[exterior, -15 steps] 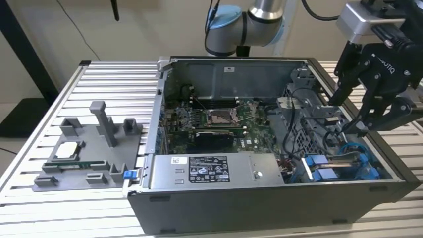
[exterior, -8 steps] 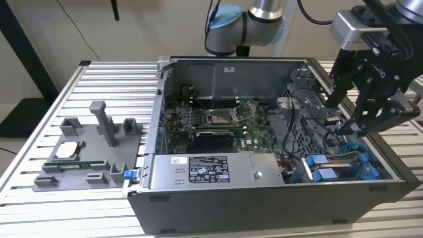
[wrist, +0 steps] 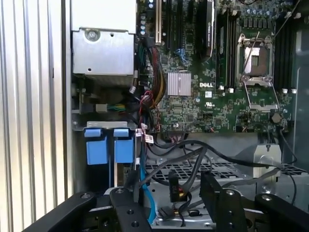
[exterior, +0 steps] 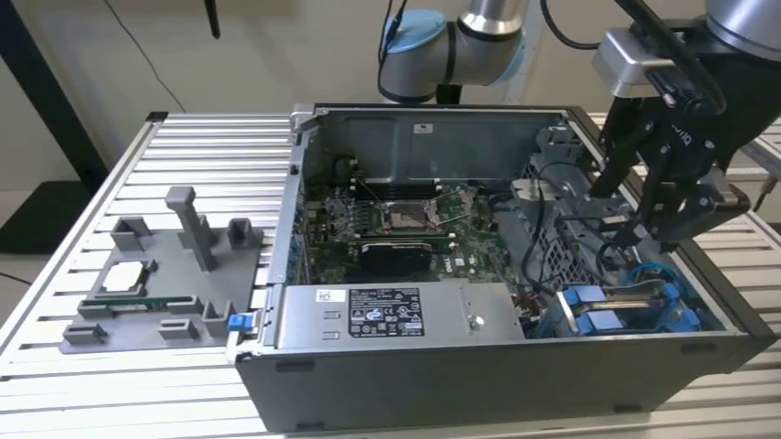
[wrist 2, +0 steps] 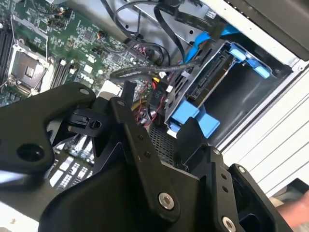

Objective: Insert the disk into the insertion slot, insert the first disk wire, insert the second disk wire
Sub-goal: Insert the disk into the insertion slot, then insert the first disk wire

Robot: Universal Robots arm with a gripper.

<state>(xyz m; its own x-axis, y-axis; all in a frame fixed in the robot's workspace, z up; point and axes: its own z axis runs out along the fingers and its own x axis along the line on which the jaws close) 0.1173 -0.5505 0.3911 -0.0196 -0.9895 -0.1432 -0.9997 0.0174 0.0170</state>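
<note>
Black gripper [wrist: 166, 187] nearest, jaws spread, gripping nothing, above tangled wires [wrist: 193, 154]. Arm drops steeply into the computer case [exterior: 488, 384] near the exterior view's right wall. Disk [wrist 2: 207, 82] sits inside the insertion slot [wrist 2: 181, 92], cables crowding its edge.

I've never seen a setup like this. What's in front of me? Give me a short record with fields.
setting: open computer case on a slatted table
end effector: above the case's drive cage, at the exterior view's right
disk: in a blue carrier, sitting in the drive cage
wires: black, grey and blue, loose beside the cage
elsewhere: grey fixture with small parts on the table, at the exterior view's left
</note>
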